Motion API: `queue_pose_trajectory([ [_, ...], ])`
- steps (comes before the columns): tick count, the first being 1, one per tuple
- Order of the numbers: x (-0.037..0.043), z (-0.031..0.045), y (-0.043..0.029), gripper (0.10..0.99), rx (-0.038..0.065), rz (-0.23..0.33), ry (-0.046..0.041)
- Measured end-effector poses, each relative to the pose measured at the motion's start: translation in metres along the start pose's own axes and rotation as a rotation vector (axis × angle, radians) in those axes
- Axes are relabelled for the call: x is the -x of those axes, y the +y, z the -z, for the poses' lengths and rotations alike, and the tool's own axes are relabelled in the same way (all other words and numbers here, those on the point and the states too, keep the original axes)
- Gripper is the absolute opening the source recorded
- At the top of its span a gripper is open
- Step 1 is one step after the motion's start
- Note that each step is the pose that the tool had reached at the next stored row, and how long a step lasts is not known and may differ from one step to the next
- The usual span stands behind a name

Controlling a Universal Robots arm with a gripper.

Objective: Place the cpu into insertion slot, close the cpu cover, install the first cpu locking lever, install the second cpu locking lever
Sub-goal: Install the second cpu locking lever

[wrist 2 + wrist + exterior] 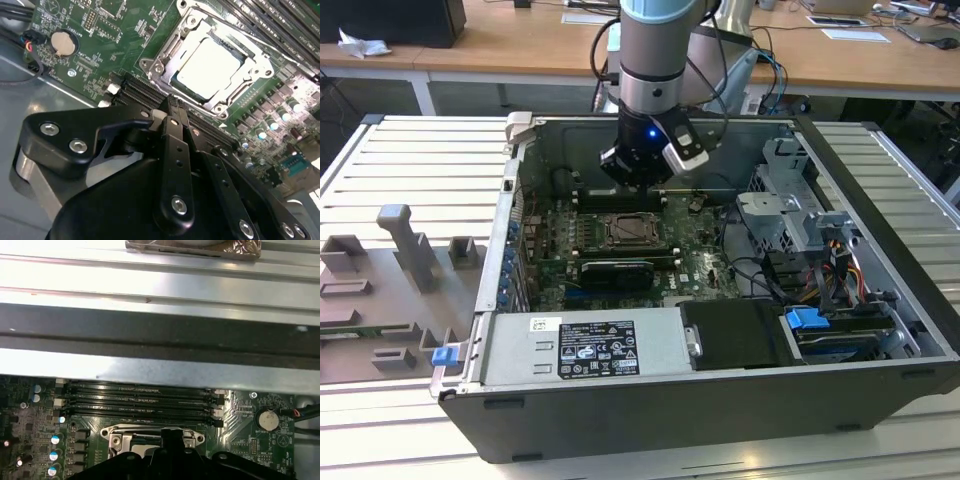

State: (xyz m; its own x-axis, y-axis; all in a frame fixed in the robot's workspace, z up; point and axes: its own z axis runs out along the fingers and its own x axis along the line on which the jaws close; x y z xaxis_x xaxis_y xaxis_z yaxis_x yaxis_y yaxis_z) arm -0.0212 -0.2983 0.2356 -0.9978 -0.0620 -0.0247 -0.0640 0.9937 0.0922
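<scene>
The claw [170, 107] has its black fingers [175, 150] pressed together with nothing between them, hanging just above the green motherboard [115, 45] at the edge of the insertion slot [212, 65]. In the second wrist view the cpu [207, 70] lies pale and flat in that slot, with the silver cpu cover [187, 30] down around it as a frame. In the exterior view the claw [638, 178] hangs over the far part of the open computer case [720, 400], with a black graphics card [617, 272] nearer on the board.
</scene>
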Motion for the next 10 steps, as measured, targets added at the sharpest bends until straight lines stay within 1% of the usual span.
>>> queue_pose_trajectory([
  [5,-0.0003,0.0003,-0.0048,0.106,0.000,0.000,0.0000],
  [10,-0.0009,0.0008,-0.0139,0.106,0.000,0.000,0.0000],
])
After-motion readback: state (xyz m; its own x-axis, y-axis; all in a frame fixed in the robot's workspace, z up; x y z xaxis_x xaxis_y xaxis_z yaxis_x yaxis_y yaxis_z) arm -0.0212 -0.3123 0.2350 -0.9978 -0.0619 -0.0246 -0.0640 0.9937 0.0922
